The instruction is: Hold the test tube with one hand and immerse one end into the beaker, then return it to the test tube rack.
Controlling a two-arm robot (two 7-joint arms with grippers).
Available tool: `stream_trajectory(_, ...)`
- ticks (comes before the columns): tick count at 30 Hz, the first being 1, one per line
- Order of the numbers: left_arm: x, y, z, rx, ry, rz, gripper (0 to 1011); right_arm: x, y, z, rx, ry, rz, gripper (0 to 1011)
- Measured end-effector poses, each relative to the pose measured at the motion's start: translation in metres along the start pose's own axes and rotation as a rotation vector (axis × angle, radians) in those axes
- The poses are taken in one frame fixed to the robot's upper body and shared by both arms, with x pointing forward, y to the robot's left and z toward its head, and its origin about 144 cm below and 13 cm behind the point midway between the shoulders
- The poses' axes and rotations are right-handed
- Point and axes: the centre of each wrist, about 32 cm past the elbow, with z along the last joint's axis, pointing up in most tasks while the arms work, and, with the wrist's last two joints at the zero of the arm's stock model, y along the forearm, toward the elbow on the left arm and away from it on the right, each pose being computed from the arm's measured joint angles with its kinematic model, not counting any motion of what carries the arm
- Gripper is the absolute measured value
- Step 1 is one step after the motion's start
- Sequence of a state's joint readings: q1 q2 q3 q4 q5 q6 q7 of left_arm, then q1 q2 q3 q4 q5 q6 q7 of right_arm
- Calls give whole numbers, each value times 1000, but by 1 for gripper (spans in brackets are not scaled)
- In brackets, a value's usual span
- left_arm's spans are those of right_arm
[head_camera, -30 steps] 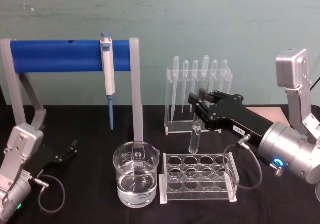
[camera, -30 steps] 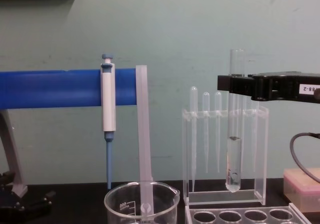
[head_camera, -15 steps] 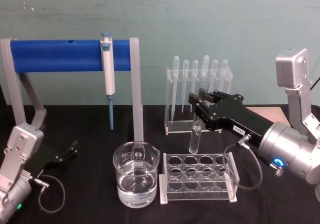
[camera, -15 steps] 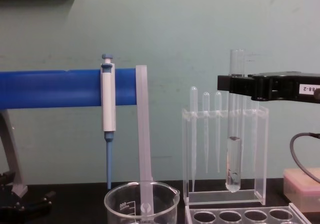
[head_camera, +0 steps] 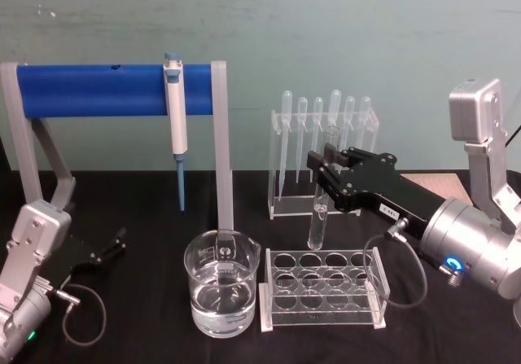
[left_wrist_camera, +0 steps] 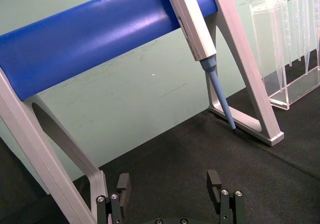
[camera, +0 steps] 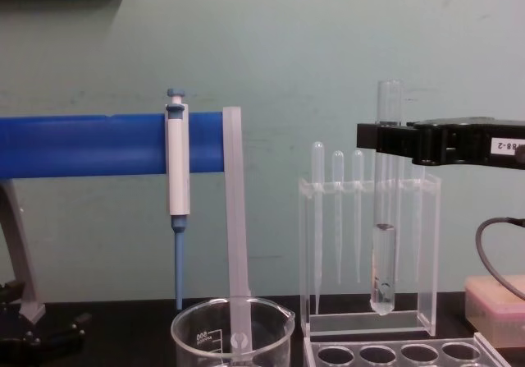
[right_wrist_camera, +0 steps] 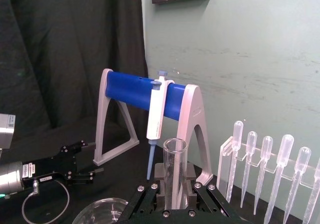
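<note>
One part-filled test tube (head_camera: 316, 221) pinched by right gripper (head_camera: 324, 168), beaker (head_camera: 221, 287) holding liquid, left gripper (left_wrist_camera: 168, 181) fingers spread

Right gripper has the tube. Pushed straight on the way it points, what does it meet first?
Probably the pipettor stand's grey upright: it lies straight ahead of the right gripper, behind the held test tube. Depth is hard to judge.

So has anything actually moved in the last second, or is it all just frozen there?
Nothing has visibly changed. The right gripper holds the test tube upright in the air, jaws shut on it, with its rounded end higher than the rack and off to one side of the beaker. The left gripper sits idle low on the left, jaws open.
</note>
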State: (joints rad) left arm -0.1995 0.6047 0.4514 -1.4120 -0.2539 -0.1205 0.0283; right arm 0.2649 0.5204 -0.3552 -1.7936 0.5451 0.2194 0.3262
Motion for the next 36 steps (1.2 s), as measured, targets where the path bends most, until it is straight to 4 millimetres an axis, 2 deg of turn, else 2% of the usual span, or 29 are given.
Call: stream_trajectory(36, 0, 0, 0, 0, 0, 0, 1000, 0, 0, 0, 0, 0, 0, 224)
